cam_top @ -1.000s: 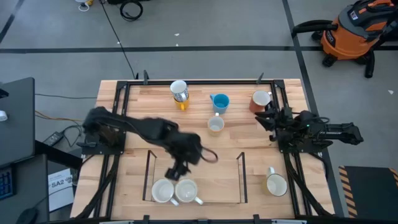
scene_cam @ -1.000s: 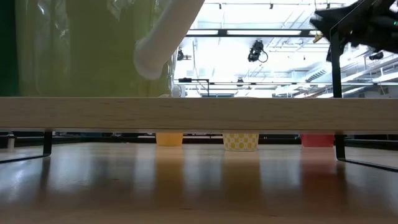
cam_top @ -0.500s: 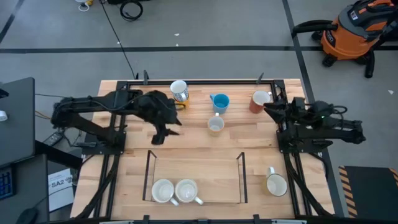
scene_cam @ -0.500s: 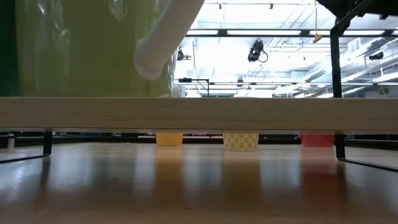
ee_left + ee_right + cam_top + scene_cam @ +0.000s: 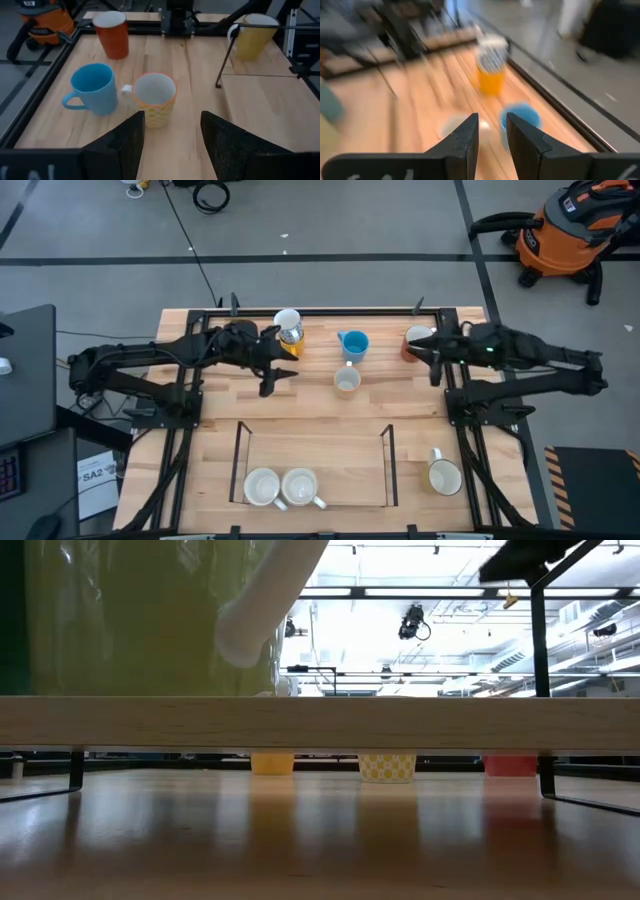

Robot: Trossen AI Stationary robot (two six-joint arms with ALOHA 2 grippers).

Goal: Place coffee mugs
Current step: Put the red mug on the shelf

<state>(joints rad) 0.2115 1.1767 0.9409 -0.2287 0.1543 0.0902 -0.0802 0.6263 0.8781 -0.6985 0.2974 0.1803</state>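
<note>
- Grey shop floor surrounds our wooden worktop, with an orange vacuum parked well off at the far right.
- Nearest us, two white mugs sit side by side, touching, inside the wire-framed bay at the front edge; a cream mug stands alone at the front right, outside that bay.
- Mid-worktop, we see the patterned mug upright just beside the blue mug, directly ahead of our left end effector, whose fingers are part open and hold nothing.
- Farther back, the orange-yellow mug stands close by the left arm, and the red-brown mug stands by the far right rail.
- Our right end effector hovers just beside the red-brown mug; its fingers stand part open with nothing between them.
- We judge the step to be reaching for the next mug. To do it well, we should centre the open left fingers on the patterned mug's wall, away from its handle and clear of the blue neighbour, then come down before closing.
</note>
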